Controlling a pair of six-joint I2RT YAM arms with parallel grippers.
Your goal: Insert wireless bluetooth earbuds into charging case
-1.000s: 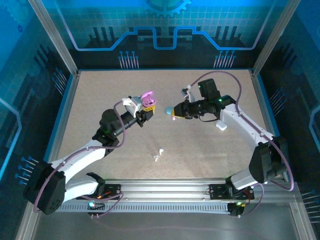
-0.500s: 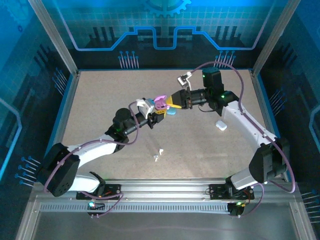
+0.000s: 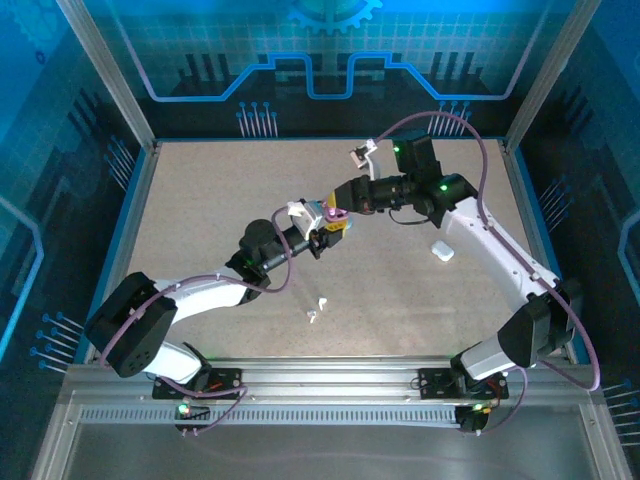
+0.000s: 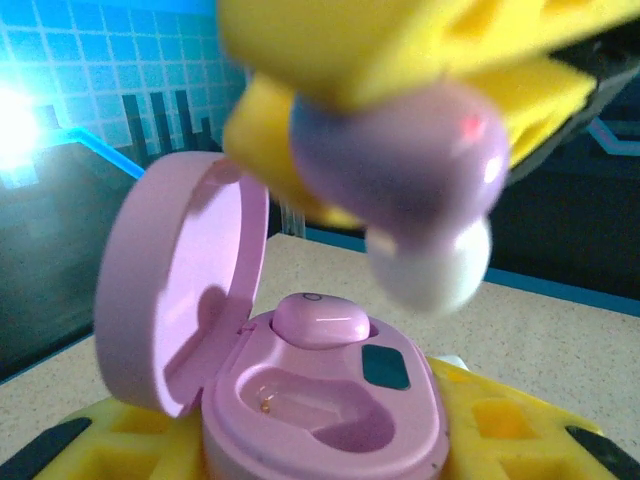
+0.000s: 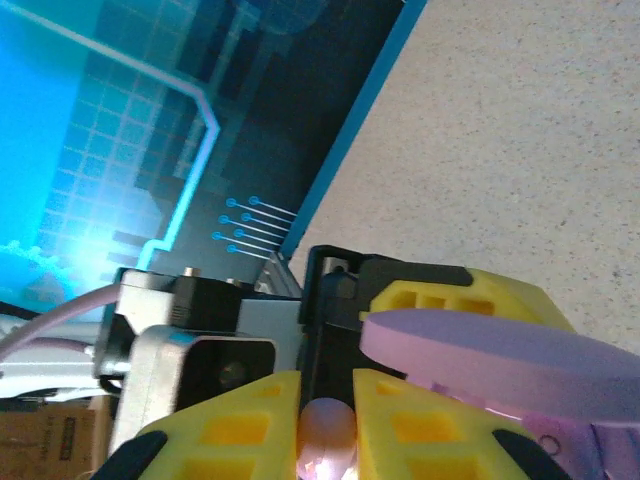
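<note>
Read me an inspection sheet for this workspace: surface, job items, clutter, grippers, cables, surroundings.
Surface: speckled beige table.
Job's things: open pink case, one seated earbud in the far socket, near socket empty; pink-purple earbud just above it; two white earbuds loose on the table; white case beside the right arm.
Clutter: a light-blue object on the table, partly hidden beneath the grippers.
Grippers: left gripper, jaws shut on the pink case; right gripper, jaws shut on the pink-purple earbud.
Cables: purple cables loop along both arms.
Surroundings: blue-lit panels, aluminium frame.
</note>
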